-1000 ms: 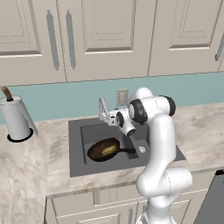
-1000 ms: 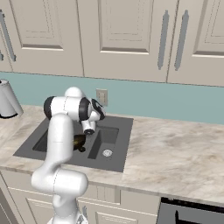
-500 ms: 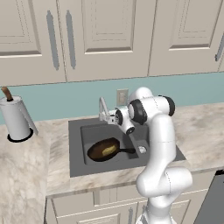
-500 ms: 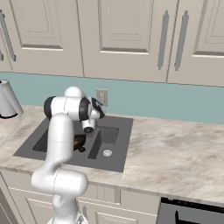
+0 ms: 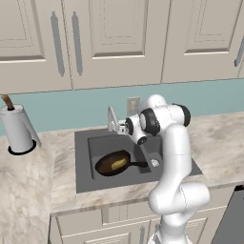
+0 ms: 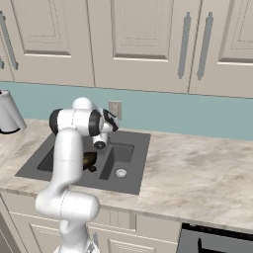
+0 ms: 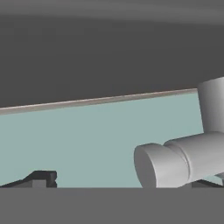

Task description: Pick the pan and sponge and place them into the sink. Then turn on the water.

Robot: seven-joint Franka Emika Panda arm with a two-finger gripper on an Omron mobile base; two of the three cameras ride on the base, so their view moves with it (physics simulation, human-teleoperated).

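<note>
The pan [image 5: 113,163] is round and dark brown, lying flat in the larger basin of the dark grey sink [image 5: 86,181], its short black handle pointing toward 3 o'clock in the left base view. Inside it rests a yellowish patch, seemingly the sponge [image 5: 116,164]. The claw [image 5: 120,127] hovers above the sink's back edge beside the grey faucet [image 7: 175,162], jaws spread wide and empty. The marbled counter [image 5: 33,176] surrounds the sink.
</note>
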